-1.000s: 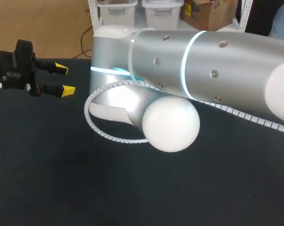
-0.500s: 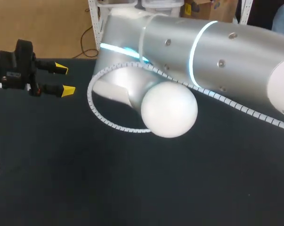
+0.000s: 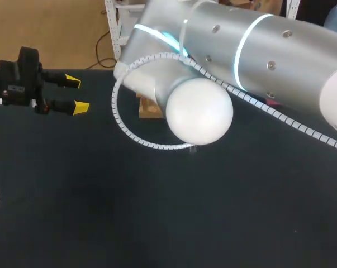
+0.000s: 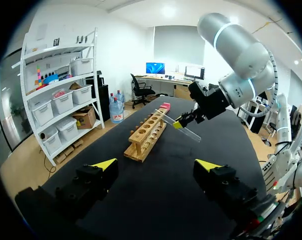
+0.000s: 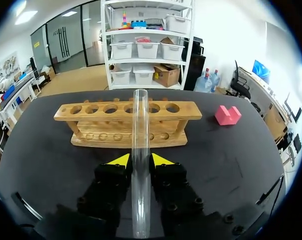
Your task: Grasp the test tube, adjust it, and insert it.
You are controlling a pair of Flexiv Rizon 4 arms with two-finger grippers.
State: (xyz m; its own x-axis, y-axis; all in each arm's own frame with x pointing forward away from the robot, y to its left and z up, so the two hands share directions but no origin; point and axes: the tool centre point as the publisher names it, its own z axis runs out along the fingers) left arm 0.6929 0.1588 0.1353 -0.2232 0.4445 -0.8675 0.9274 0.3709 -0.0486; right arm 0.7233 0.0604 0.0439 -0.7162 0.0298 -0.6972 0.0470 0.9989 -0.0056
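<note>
A clear, slender glass test tube is being pinched between the two yellow-tipped fingers of the right gripper, one finger pressing on each side. In the right wrist view the tube is lying lengthwise along the gripper, its far end reaching out ahead of the fingertips towards a pale wooden rack with a row of six round holes. From the left wrist view the tube is being carried tilted, off the black table top, beside the rack and not in any hole. A small pink notched block is lying past one end of the rack.

The left gripper is being kept well apart from the rack, its fingers spread and empty.

The tube is being judged light, stiff, smooth and brittle: it is likely to slip under a loose pinch and to crack under a hard one. It is best taken by its upper half, the rounded end being left free for the hole.
</note>
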